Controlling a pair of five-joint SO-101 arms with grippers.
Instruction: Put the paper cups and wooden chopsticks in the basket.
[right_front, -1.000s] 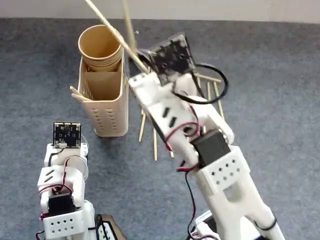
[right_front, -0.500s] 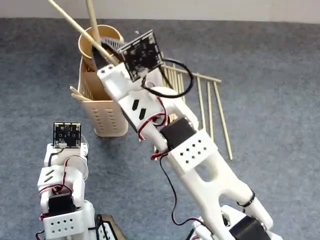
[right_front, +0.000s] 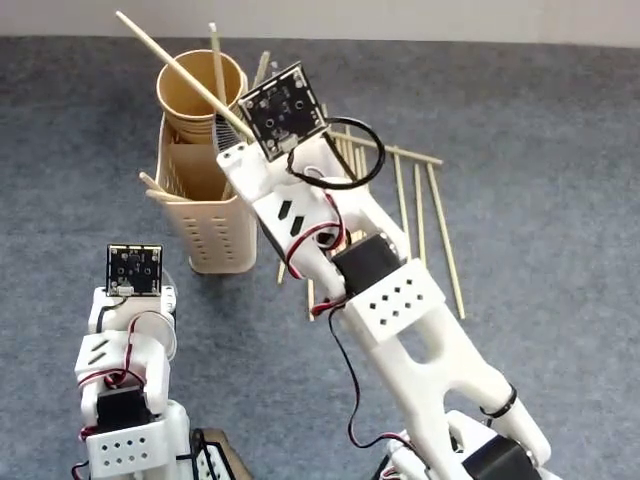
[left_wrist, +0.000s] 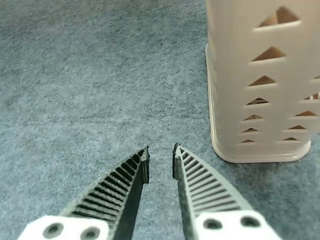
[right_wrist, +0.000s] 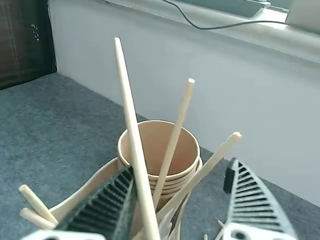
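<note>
A beige slotted basket (right_front: 215, 225) stands upright with stacked paper cups (right_front: 198, 92) in its far end. Three wooden chopsticks (right_front: 180, 62) lean in front of the cups, over the basket's open near part. My right gripper (right_wrist: 181, 167) hovers just above them, open, with its fingers on either side of the sticks (right_wrist: 131, 140). The right arm (right_front: 330, 230) stretches over the basket's near right side. More chopsticks (right_front: 420, 210) lie loose on the carpet to the right. My left gripper (left_wrist: 160, 157) rests low by the basket's base (left_wrist: 260, 150), its fingers a narrow gap apart around nothing.
Two chopstick ends (right_front: 155, 190) poke out of the basket's left side. The left arm (right_front: 130, 330) sits folded at the front left. Grey carpet (right_front: 540, 150) covers the table, and a pale wall (right_wrist: 240, 90) runs behind the basket.
The right arm swung left from above the loose sticks to the basket, carrying chopsticks. They now lean lower, over the basket's near part. The left arm stayed still.
</note>
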